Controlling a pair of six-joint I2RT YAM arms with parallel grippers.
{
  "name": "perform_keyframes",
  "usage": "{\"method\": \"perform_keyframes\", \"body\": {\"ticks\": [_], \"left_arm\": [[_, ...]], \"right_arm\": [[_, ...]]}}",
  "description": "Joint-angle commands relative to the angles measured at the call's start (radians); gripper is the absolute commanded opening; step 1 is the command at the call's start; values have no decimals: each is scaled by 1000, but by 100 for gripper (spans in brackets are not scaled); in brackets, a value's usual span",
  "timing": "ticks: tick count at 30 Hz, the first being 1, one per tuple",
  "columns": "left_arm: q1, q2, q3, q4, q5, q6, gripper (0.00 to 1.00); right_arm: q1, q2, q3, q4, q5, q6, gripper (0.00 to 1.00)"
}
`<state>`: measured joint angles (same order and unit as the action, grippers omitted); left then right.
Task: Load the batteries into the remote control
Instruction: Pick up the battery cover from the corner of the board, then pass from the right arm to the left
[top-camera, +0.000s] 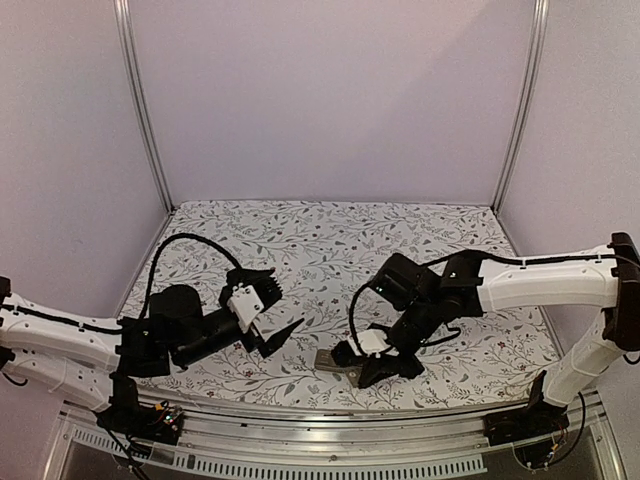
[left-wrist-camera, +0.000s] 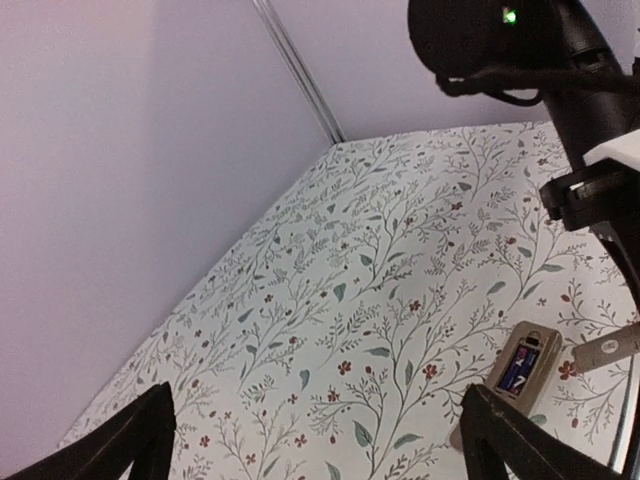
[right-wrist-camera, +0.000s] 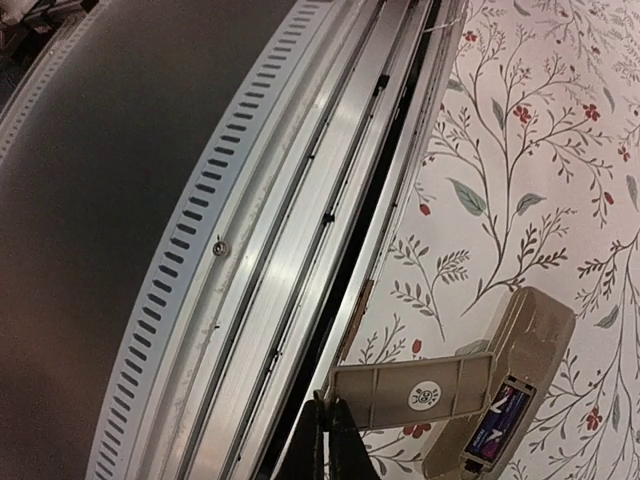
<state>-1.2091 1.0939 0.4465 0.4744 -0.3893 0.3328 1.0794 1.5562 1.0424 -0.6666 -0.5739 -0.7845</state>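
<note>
Right wrist view shows the remote control (right-wrist-camera: 538, 335) lying back-up on the bench (right-wrist-camera: 520, 170), close to the near edge, its tan-grey back facing the camera and its battery recess uncovered. One battery (right-wrist-camera: 497, 425) with a blue and red label sits in that recess; whether a second cell lies beside it cannot be told from any view. Just beside the remote in this view, overlapping its lower end, is the flat grey cover (right-wrist-camera: 415, 390), which carries a small round mark and is held in the air by the right pincer, clear of the recess. The right pincer (right-wrist-camera: 325, 425) has its two dark fingers pressed together at the cover's near corner, pinching that thin piece by its edge. Next to them runs the aluminium rail (right-wrist-camera: 290, 230) with a slotted strip along the front of the bench. From the left wrist, the remote appears at the lower right on the floral cloth, with the cover sticking out toward it from the right arm's side. The left pincer (left-wrist-camera: 320, 400) is spread wide and grips nothing, its fingertips (left-wrist-camera: 150, 425) apart over bare cloth, well away from the remote. From the top external camera, the remote lies between the two arms, nearer the right one.
</note>
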Motion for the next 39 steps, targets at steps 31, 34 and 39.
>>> {"method": "perform_keyframes", "body": {"ticks": [31,34,39], "left_arm": [[-201,560,129,1365,-216,1245,87],[-202,491,67,1362,-216,1154,90],[-201,401,54,1243,-181,1061,95]], "right_arm": [[-157,-284,73,693,-244,1014,0],[-157,-300,69,689,-234,1003,0],[-157,-294,70,691,-240,1006,0]]}}
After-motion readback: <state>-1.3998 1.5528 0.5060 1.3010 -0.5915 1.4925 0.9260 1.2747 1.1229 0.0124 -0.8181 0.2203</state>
